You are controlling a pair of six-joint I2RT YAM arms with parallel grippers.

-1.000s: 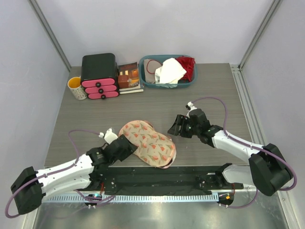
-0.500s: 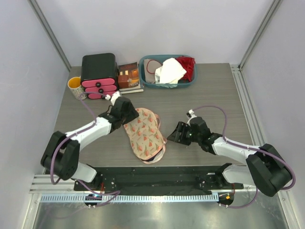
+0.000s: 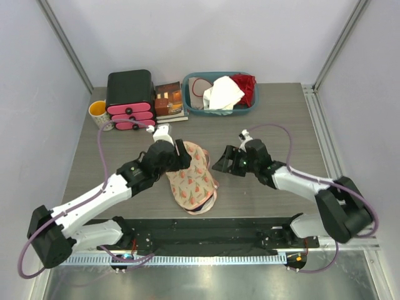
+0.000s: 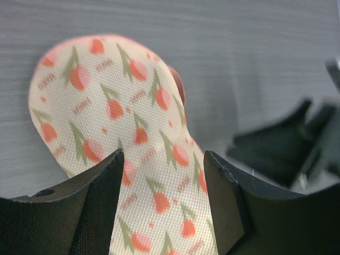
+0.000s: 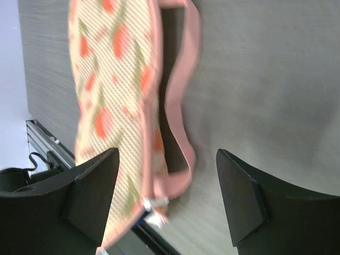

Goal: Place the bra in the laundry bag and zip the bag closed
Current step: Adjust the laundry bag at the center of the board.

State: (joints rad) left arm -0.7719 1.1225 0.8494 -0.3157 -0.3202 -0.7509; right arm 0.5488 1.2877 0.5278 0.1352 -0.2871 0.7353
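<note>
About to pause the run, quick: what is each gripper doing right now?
Left gripper: open, over the laundry bag, not clamped on it.
Right gripper: open, holding nothing.

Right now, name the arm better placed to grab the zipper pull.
Right, probably. The right gripper, open, faces the bag's gaping edge, and what looks like the pull shows in its wrist view. The left gripper hangs over the bag's far end.
</note>
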